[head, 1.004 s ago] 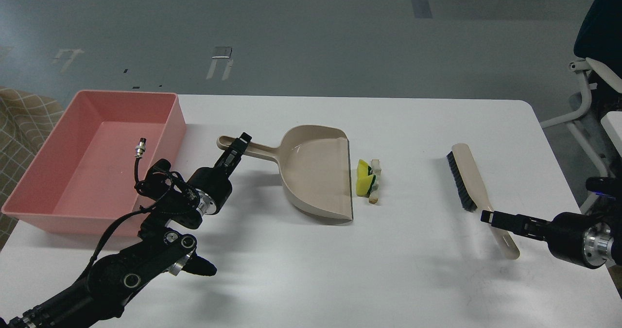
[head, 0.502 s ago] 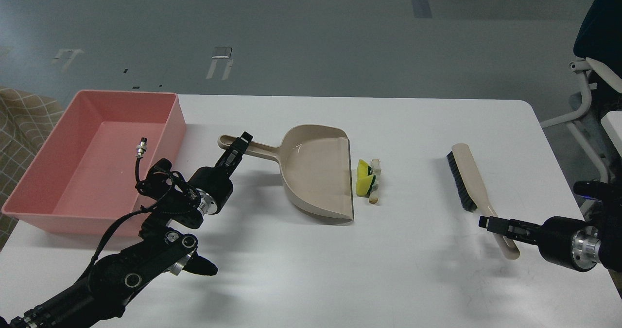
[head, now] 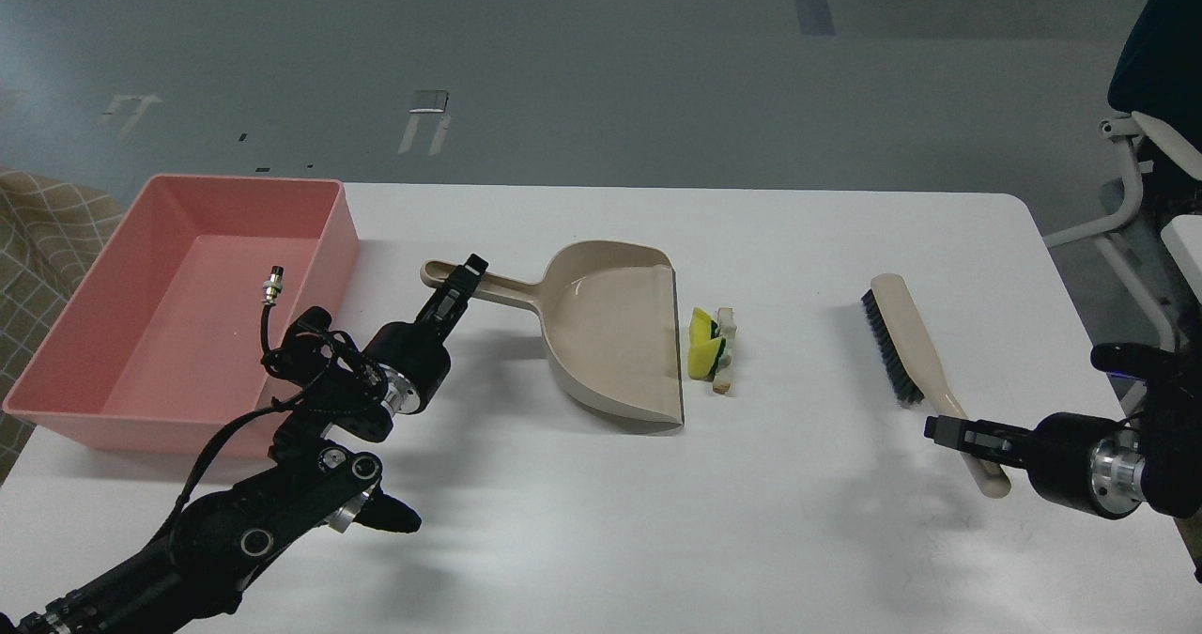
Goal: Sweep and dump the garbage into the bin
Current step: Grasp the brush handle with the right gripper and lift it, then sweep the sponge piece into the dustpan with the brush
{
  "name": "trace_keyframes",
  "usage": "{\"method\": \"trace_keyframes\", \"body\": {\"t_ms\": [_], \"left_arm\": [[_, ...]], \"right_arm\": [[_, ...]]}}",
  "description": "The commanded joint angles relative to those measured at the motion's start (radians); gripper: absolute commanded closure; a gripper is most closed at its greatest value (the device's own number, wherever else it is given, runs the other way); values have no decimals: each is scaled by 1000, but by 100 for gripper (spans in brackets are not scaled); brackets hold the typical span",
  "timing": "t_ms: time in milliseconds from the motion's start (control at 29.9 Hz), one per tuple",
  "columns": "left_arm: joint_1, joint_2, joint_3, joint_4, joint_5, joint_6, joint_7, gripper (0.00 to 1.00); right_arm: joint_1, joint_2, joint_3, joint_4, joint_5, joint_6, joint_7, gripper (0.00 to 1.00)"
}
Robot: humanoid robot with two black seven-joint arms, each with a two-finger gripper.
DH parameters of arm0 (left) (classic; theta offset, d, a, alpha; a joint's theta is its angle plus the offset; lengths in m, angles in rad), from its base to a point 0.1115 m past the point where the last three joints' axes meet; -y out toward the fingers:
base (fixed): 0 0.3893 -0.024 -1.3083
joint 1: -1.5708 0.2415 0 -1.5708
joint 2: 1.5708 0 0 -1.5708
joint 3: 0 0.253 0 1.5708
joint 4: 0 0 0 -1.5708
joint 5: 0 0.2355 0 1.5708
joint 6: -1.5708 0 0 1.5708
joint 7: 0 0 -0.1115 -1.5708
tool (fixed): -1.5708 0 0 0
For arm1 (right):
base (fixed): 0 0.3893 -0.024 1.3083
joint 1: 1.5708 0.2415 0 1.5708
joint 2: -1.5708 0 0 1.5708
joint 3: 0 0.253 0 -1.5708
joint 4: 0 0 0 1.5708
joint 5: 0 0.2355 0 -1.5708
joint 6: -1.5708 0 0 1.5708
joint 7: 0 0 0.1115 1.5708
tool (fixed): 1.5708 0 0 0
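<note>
Garbage (head: 711,349) sits mid-frame just right of the dustpan (head: 615,329) mouth, unswept, while the brush (head: 909,357) at right has nudged since a second ago as the right gripper (head: 948,430) clamps its handle, reaching in low from the right edge, left gripper (head: 460,284) pinching the dustpan handle.
</note>
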Motion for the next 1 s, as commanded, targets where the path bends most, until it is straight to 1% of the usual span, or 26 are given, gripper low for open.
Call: {"method": "trace_keyframes", "body": {"t_ms": [0, 67, 167, 268, 335, 435, 669, 803, 870, 903, 970], "left_arm": [[0, 0, 0, -1, 1, 0, 1, 100], [0, 0, 1, 1, 2, 0, -1, 100], [6, 1, 1, -1, 3, 5, -1, 100], [9, 3, 3, 1, 6, 11, -5, 100], [11, 5, 3, 1, 6, 11, -16, 100], [14, 5, 3, -1, 8, 11, -19, 100], [9, 3, 54, 1, 6, 28, -22, 100], [12, 3, 55, 1, 6, 31, -22, 100], [12, 1, 54, -1, 6, 31, -22, 100], [12, 1, 54, -1, 6, 31, -22, 100], [11, 3, 54, -1, 5, 31, -22, 100]], "right_arm": [[20, -6, -1, 6, -2, 4, -1, 100], [41, -2, -7, 0, -2, 6, -7, 100], [49, 22, -4, -4, -5, 36, -15, 100], [49, 70, -7, -7, -5, 41, -20, 100], [50, 100, -7, -14, -3, 43, -20, 100], [57, 160, -7, -29, 0, 67, -18, 100], [81, 283, -9, -52, 8, 99, -7, 100], [107, 395, -10, -118, 15, 106, 5, 100], [119, 441, -10, -142, 34, 106, 20, 100], [119, 441, -10, -142, 34, 106, 20, 100], [141, 494, -10, -161, 61, 106, 28, 100]]}}
